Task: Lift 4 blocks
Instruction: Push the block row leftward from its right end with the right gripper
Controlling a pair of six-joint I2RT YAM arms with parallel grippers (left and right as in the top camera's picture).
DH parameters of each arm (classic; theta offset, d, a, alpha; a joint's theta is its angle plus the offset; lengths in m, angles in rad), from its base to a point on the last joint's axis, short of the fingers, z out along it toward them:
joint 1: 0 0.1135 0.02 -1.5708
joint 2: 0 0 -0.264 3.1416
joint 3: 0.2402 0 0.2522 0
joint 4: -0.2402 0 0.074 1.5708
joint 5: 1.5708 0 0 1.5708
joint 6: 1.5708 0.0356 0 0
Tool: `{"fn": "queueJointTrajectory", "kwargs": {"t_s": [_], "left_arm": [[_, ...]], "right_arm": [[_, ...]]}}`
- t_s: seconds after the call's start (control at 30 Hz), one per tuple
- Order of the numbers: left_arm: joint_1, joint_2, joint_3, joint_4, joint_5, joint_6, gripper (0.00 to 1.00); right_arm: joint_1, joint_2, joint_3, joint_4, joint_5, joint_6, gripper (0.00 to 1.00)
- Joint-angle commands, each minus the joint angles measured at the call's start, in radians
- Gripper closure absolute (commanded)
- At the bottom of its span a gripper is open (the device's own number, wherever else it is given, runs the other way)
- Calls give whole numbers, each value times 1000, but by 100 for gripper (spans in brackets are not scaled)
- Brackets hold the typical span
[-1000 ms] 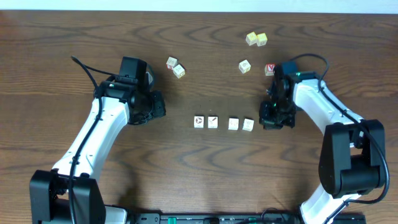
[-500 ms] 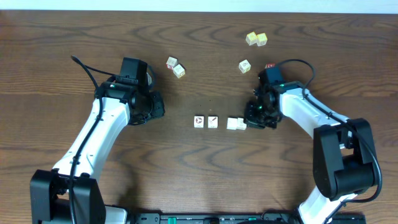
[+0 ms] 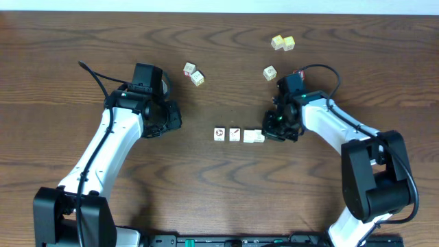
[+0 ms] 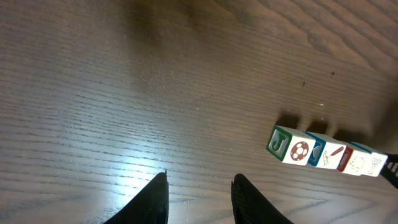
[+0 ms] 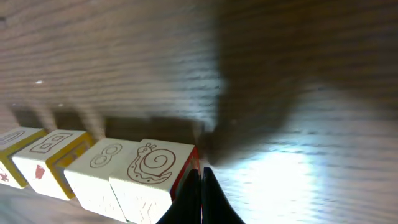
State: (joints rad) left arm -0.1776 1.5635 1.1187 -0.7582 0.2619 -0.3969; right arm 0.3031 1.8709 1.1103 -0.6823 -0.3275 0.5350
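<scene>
Your right gripper [image 5: 200,180] has moved to the left since the frame before, and it has pushed the two right-hand blocks towards the others. The left arm has stayed where it was.

Some things you cannot see well. From overhead the right fingertips are hidden under their own wrist. The red-faced cube [image 3: 298,72] is mostly covered by the right arm's cable. In the left wrist view the far end of the row is washed out by glare, and in the right wrist view the last block on the left is cut off by the edge.

The blocks [image 3: 234,134] lie on the table [image 3: 206,185] between the two grippers. Their long axis runs left to right. The right end sits a little lower, and a thin gap shows between the first two blocks on the left. The block with the snail print is at the right end.

The right fingers are pressed together and hold nothing. Their tips stand at the red end face of the snail block, and they seem to touch it. The left gripper [image 4: 200,180] has its fingers apart with only bare wood between them, well apart from the row.
</scene>
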Motion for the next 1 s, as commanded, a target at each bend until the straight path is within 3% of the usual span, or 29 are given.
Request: {"fn": "queueJointTrajectory", "kwargs": {"t_s": [0.0, 0.67, 0.97], "left_arm": [[2, 6, -14, -1, -13, -1, 66], [1, 7, -56, -19, -11, -2, 66], [1, 14, -170, 197, 78, -11, 68]], "right_arm": [[26, 0, -4, 3, 11, 76, 99], [67, 0, -4, 49, -14, 149, 99], [67, 0, -4, 85, -14, 148, 99]]}}
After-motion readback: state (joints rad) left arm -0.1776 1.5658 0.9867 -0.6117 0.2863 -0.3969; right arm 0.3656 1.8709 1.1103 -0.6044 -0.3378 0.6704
